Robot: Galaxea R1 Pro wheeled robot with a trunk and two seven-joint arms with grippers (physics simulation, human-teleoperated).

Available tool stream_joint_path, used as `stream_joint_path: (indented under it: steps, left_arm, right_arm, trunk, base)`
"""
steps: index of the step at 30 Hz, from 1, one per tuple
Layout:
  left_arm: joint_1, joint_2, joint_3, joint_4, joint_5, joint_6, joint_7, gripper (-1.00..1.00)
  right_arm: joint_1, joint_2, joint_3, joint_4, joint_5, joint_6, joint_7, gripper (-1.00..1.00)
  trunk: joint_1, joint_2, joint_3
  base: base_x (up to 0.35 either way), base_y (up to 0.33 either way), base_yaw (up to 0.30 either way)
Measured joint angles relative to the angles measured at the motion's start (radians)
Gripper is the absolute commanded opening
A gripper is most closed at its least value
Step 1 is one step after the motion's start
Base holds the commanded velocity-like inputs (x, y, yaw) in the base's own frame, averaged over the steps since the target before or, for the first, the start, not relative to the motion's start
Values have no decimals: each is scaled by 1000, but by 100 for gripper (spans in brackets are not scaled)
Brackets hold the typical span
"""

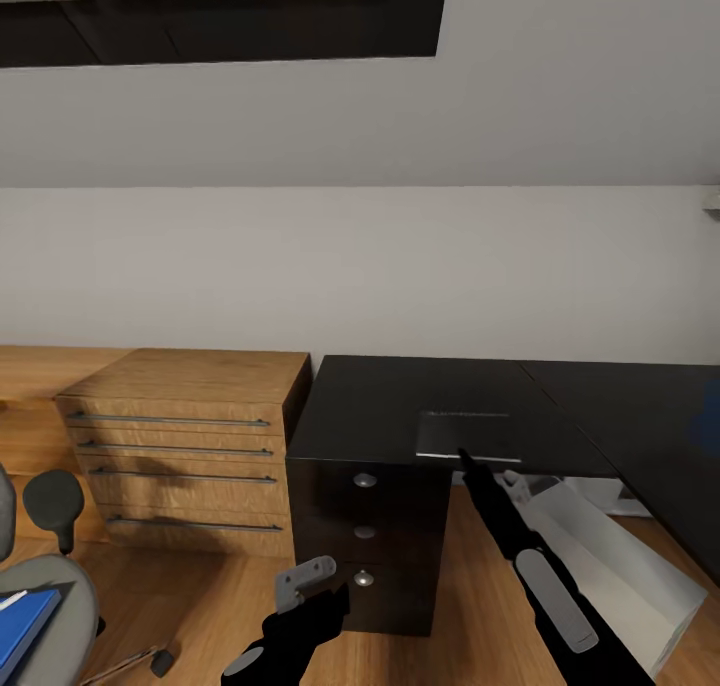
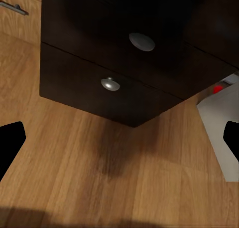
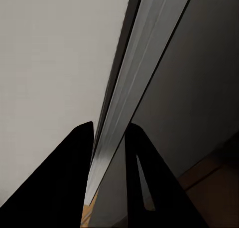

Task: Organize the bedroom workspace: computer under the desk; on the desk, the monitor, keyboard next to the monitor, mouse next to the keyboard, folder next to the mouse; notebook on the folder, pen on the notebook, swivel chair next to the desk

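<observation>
Both arms show low in the head view. Left gripper (image 1: 312, 588) hangs above the wood floor (image 1: 200, 586) in front of the desk (image 1: 400, 406) drawers (image 1: 365, 536); in the left wrist view its fingers (image 2: 11, 143) sit wide apart w/ nothing between, floor and round knobs (image 2: 110, 84) ahead. Right gripper (image 1: 463, 458) reaches up to the desk's front edge, fingers closed on the near edge of the notebook (image 1: 470, 434), which lies flat on the desktop. Right wrist view: both fingers (image 3: 69, 178) pinch that thin grey edge (image 3: 124, 113). Computer (image 1: 610, 566) stands under the desk, right of the drawers. Swivel chair (image 1: 50, 586) at far left, blue folder (image 1: 22, 626) on its seat. Wooden chest (image 1: 180, 446) stands just beside the desk.
</observation>
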Motion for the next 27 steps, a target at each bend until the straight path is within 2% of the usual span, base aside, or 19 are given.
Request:
stream_joint_path:
  steps: [10,16,27]
  left_arm:
    - [0,0,0,0,0,0,0,100]
    - [0,-7,-6,-4,0,1,-3,100]
    - [0,-9,-7,-5,0,1,2,100]
  right_arm:
    - [0,-2,0,12,2,14,16,-100]
    - [0,-3,2,11,9,66,21,-100]
    - [0,-3,2,11,9,81,21,-100]
  trunk:
    - [0,0,0]
    - [0,0,0]
    - [42,-77,-34]
  base:
    - [0,0,0]
    - [0,0,0]
    - [0,0,0]
